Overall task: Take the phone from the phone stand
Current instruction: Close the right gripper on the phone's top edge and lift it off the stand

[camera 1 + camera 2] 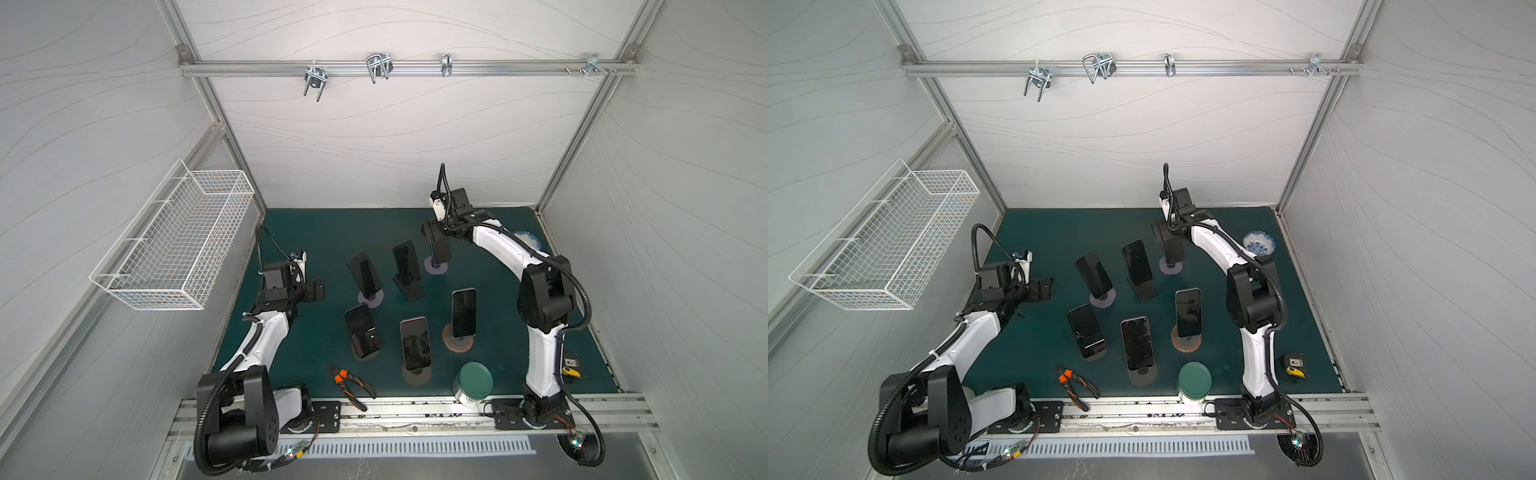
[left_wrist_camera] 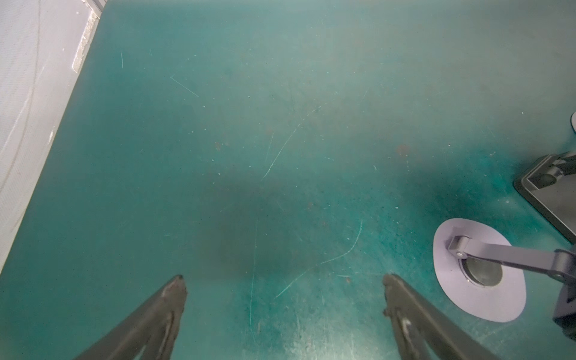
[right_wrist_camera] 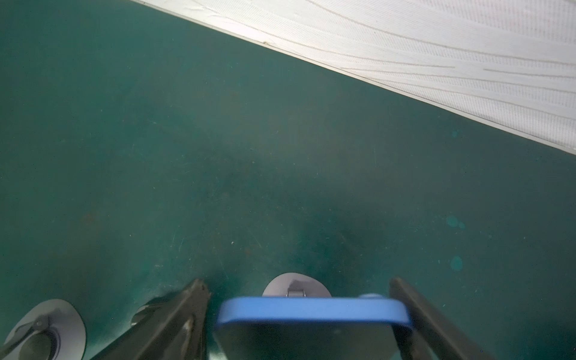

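The right gripper (image 3: pixel 297 282) hangs over the phone (image 3: pixel 311 311) at the back of the mat (image 3: pixel 218 156), near the back wall (image 3: pixel 436 62); its jaws stand part-way apart, astride the phone's blue-edged top; one finger (image 3: pixel 414 308) lies against the phone's corner, the other finger (image 3: pixel 187 311) is just beside the opposite edge with a thin gap showing; the grip is not clamped.

The phone sits upright on its stand (image 1: pixel 435 267), rightmost in the back row in both top views; the stand's round pale base rests flat on the mat.

The left gripper (image 2: pixel 283 280) hovers over bare mat at the left side, well apart from the phone; its jaws are spread wide and hold nothing, touching nothing; five other phones (image 1: pixel 464 312) stand on their own stands between the two arms.
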You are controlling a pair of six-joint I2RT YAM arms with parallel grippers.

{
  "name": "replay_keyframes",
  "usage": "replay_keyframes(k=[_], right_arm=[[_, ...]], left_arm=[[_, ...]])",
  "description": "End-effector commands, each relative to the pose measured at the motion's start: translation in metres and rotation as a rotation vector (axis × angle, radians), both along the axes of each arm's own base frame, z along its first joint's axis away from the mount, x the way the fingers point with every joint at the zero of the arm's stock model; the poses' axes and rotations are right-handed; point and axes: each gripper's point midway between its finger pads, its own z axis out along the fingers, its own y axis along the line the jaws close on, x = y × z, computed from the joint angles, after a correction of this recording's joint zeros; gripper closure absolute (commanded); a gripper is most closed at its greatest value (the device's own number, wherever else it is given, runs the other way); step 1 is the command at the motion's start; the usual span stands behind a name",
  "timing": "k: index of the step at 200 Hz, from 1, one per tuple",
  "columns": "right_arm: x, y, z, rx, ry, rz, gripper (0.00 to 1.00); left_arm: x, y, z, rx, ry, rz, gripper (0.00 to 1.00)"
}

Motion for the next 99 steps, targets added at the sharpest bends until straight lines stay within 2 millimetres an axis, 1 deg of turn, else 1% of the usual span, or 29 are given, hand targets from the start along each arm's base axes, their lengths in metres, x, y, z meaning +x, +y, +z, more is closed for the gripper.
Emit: replay_keyframes(k=[1, 34, 80, 99], right_arm=[[0.002, 0.0, 0.002, 0.009, 0.003, 0.005, 0.13], [0.002, -0.001, 0.001, 0.008, 0.016, -0.008, 0.2], [0.0, -0.007, 0.01, 0.001, 0.013, -0.048, 0.27], [-0.001, -0.007, 0.013, 0.01, 0.017, -0.057, 0.29]], left_arm=[[0.006, -0.001, 0.012, 0.009, -0.043, -0.02, 0.0], [0.006, -0.001, 0.012, 0.008, -0.041, -0.022, 0.0], [0.006, -0.002, 0.012, 0.007, -0.04, -0.031, 0.0], [0.006, -0.002, 0.011, 0.008, -0.04, -0.027, 0.0]])
